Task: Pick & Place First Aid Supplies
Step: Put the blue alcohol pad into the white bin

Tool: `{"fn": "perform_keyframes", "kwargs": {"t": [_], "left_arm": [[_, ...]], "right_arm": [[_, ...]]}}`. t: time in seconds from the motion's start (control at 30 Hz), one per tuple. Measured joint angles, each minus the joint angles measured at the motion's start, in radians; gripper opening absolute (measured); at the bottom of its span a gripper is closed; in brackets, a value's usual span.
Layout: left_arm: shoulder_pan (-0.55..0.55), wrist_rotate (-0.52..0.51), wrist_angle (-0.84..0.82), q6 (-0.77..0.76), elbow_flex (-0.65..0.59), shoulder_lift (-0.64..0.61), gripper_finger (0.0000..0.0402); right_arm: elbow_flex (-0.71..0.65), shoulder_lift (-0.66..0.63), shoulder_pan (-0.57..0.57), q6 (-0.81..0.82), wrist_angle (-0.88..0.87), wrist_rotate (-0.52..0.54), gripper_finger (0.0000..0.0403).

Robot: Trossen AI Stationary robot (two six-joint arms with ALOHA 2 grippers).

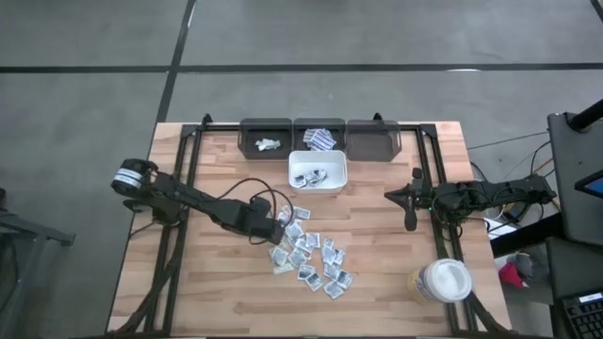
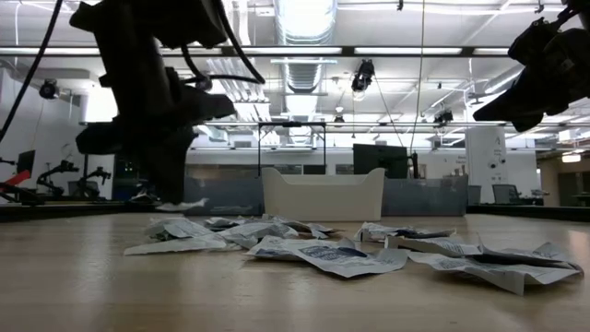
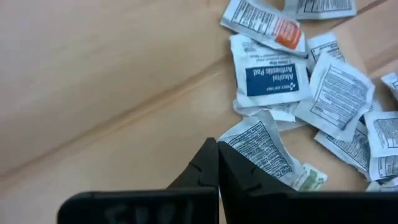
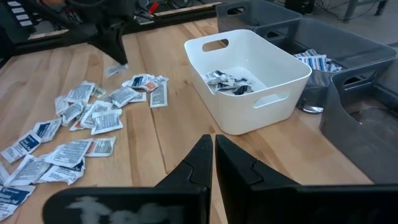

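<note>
left fingers (image 3: 217, 163) pinched together on one white printed sachet (image 3: 261, 147), seemingly raised off the wooden counter (image 1: 207, 282) for binning; right fingers (image 4: 214, 155) closed, idle.

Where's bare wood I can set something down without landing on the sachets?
Free: the wood left of the white bin, above the left gripper, and the stretch between the sachets and the right gripper. Crowded: below the bin.

Small white blue-printed sachets (image 1: 311, 254) scattered flat mid-table, one pinched in the left tool (image 1: 280, 223).
</note>
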Motion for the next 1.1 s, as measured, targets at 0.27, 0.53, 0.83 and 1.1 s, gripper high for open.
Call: {"fn": "perform_keyframes", "kwargs": {"t": [0.27, 0.53, 0.83, 1.1], "left_arm": [[0.0, -0.043, 0.21, 0.24, 0.001, -0.035, 0.0001], [0.01, -0.223, 0.622, 0.778, 0.038, -0.038, 0.0], [0.137, -0.443, 0.461, 0.97, 0.204, -0.03, 0.0], [0.348, -0.24, 0.281, 1.049, 0.37, 0.063, 0.0]], "right_arm": [[0.0, -0.001, 0.0, -0.011, 0.0, 0.0, 0.0018], [0.0, -0.001, 0.0, -0.01, 0.0, 0.0, 0.0018], [0.0, -0.001, 0.0, -0.011, 0.0, 0.0, 0.0018], [0.0, -0.001, 0.0, -0.011, 0.0, 0.0, 0.0018]]}}
